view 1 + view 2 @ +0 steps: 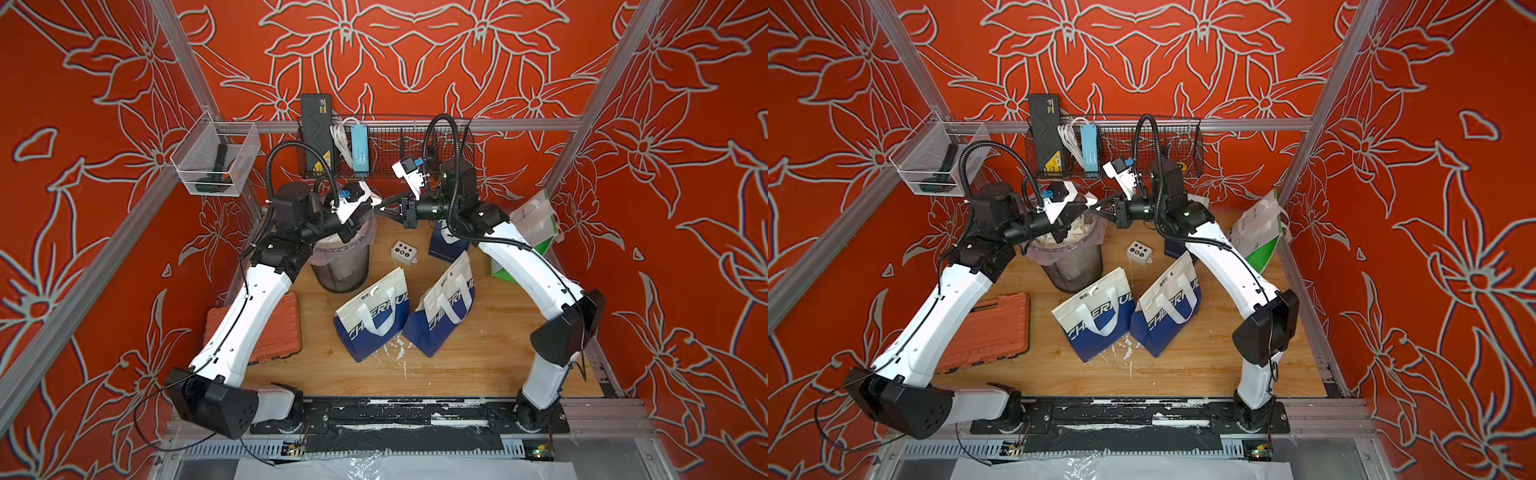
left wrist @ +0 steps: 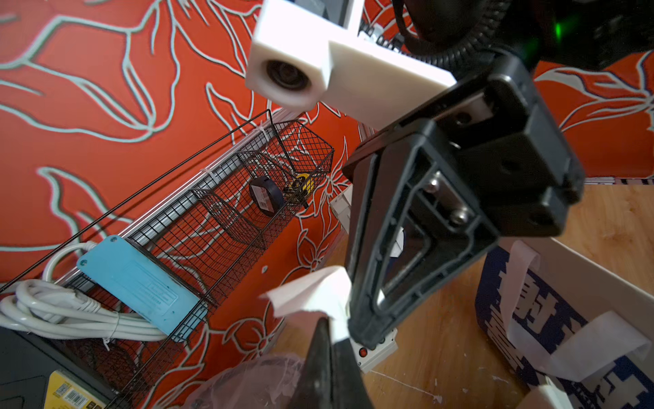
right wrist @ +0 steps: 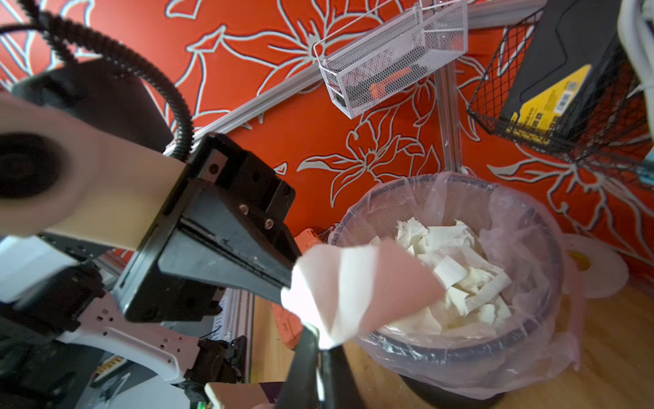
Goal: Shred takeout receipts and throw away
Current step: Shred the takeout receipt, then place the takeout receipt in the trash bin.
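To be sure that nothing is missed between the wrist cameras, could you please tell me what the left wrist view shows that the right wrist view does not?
Only the left wrist view shows the right arm's camera mount and the small button box. Only the right wrist view shows the torn paper pieces inside the lined trash bin, and the white mesh basket. Both show the receipt pinched between the left gripper and the right gripper, both shut, plus the black wire basket holding the black-and-yellow box.

White receipt [image 3: 357, 283]; red floral walls [image 1: 415, 62]; blue-white bags [image 1: 374, 320].
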Controlling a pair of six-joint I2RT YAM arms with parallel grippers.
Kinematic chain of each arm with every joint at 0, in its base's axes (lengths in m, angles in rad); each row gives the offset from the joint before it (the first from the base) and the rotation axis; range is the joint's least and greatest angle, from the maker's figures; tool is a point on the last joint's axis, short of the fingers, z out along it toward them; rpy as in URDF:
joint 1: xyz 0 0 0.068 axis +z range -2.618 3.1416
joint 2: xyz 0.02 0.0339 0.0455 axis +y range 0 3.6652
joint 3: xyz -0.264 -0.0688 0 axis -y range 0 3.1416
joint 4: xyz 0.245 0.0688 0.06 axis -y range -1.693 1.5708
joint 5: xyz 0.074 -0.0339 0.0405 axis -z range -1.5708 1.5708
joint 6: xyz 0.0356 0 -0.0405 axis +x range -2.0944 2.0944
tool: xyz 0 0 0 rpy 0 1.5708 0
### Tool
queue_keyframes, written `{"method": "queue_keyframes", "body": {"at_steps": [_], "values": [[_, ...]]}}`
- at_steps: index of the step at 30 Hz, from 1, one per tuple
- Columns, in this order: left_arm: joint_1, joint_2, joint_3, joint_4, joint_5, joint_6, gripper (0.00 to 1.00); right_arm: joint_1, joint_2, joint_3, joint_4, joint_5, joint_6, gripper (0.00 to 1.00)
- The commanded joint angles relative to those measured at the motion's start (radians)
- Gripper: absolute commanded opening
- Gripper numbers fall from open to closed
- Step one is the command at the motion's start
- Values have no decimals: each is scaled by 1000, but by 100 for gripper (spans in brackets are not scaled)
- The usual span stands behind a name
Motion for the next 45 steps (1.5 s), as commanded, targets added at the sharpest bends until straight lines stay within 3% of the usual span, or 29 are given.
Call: {"method": "queue_keyframes", "body": {"at_steps": [1,8,15,18,21,27,32,35,39,42,45], "values": [[2,1,18,-22,21,-1,0,7,5,39,17,-29,-22,0],[12,9,34,-41,-15,-24,0,11,-20,37,-20,-16,-109,0],[52,59,138,-140,-57,-72,0,94,-107,6,-265,233,-622,0],[55,75,165,-183,-54,-68,0,131,-143,-29,-278,340,-776,0],[63,81,174,-181,-64,-87,0,139,-154,-39,-289,363,-839,0],[132,89,192,-138,-154,-136,0,133,-176,-75,-305,371,-810,0],[171,109,206,-155,-181,-159,0,95,-170,-108,-226,355,-669,0],[194,119,175,-147,-219,-211,0,86,-86,-18,-243,355,-584,0],[207,167,176,-189,-249,-267,0,88,60,110,-222,267,-410,0],[223,221,226,-250,-278,-334,10,94,175,241,-267,257,-341,0],[245,270,279,-308,-288,-395,30,97,290,384,-314,227,-296,0]]}}
